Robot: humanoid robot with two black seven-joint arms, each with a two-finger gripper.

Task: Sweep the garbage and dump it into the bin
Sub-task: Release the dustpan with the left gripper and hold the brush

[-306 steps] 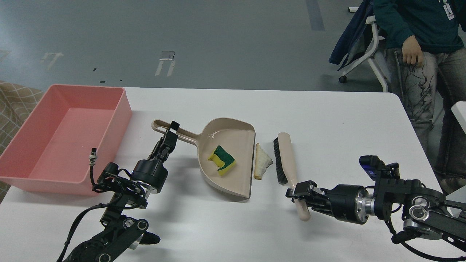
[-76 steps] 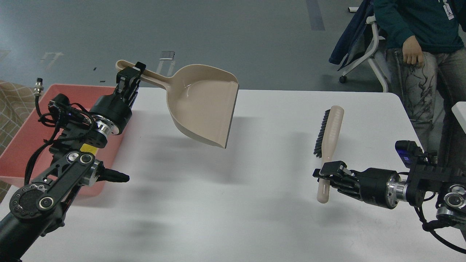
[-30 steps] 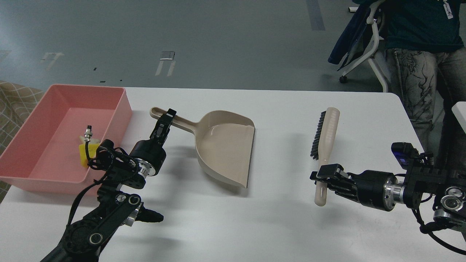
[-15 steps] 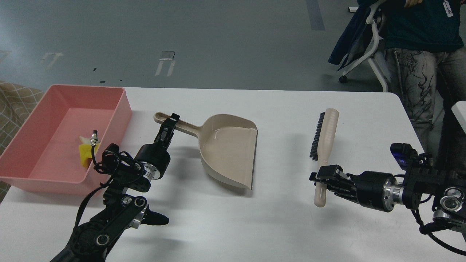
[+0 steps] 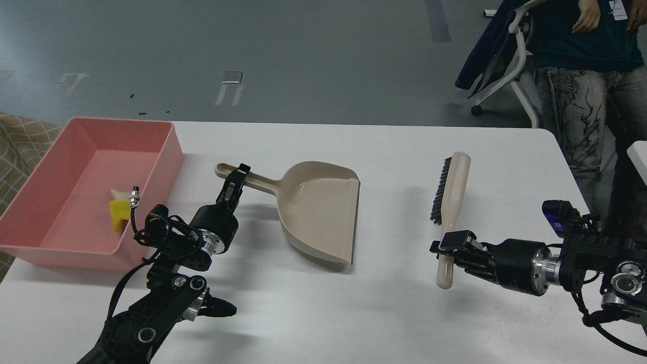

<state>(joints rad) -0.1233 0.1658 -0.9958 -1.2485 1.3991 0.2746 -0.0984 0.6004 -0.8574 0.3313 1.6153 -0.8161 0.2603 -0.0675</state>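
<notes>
The pink bin (image 5: 167,151) stands at the table's left. Inside it lie the yellow sponge (image 5: 118,213) and, just behind it, a sliver of the white bread slice (image 5: 118,193); both are partly hidden by my left arm's cable. My left gripper (image 5: 236,178) is shut on the handle of the beige dustpan (image 5: 318,212), which rests on the table and holds nothing. My right gripper (image 5: 451,248) is shut on the handle of the beige black-bristled brush (image 5: 451,189), held just above the table at the right.
A person (image 5: 586,65) stands beyond the table's far right corner beside a wheeled chair (image 5: 498,65). The white table (image 5: 384,146) ends near the robot at the bottom of the view.
The dustpan came down from its raised position by the bin and now rests on the table, shifted slightly right. The garbage now lies in the bin. The brush has moved to the right.
</notes>
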